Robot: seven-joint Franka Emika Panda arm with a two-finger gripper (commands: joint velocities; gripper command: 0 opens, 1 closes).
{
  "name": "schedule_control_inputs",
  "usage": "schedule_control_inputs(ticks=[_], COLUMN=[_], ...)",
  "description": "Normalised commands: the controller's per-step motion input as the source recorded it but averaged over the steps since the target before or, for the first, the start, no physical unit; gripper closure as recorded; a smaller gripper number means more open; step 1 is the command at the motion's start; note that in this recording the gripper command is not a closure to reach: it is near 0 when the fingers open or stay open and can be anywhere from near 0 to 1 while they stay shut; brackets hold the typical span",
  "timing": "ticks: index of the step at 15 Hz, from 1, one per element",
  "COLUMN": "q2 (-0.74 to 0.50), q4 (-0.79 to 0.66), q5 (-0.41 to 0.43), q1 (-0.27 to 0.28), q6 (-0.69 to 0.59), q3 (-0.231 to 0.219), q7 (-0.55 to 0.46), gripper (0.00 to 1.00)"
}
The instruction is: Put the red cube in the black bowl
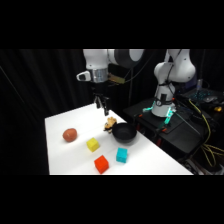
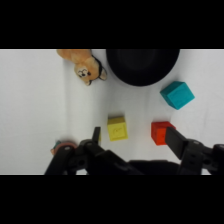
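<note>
Gripper (image 1: 103,106) hangs above the white table (image 1: 60,125), clear of everything, fingers spread and empty; in the wrist view the two fingers (image 2: 172,140) stand well apart.

Black bowl (image 1: 123,132) as landmark: the red cube (image 1: 101,163) sits on the table well in front of it, toward the camera, not touching anything. Cyan cube (image 1: 121,155) lies between bowl and red cube, just off to the side. Yellow cube (image 1: 92,144) is near the bowl, on the side away from the arm base. Small brown plush toy (image 1: 109,123) sits right against the bowl's left rim. Dull-red ball (image 1: 70,134) is well apart, past the yellow cube.

Table is plain white; black curtain behind, cables and a black stand beside the arm base.
</note>
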Motion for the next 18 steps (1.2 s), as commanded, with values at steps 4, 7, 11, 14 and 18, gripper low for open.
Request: schedule_control_inputs(ticks=[4, 7, 11, 14, 18], q2=[0.06, 0.27, 0.56, 0.60, 0.43], q4=[0.11, 0.42, 0.68, 0.63, 0.46], q5=[-0.064, -0.112, -0.154, -0.058, -0.001], q1=[0.043, 0.129, 0.107, 0.066, 0.114], q6=[0.00, -0.02, -0.01, 0.05, 0.04], q3=[0.066, 0.115, 0.043, -0.017, 0.000], q7=[0.14, 0.29, 0.26, 0.12, 0.10], gripper=[0.00, 0.00, 0.00, 0.00, 0.00])
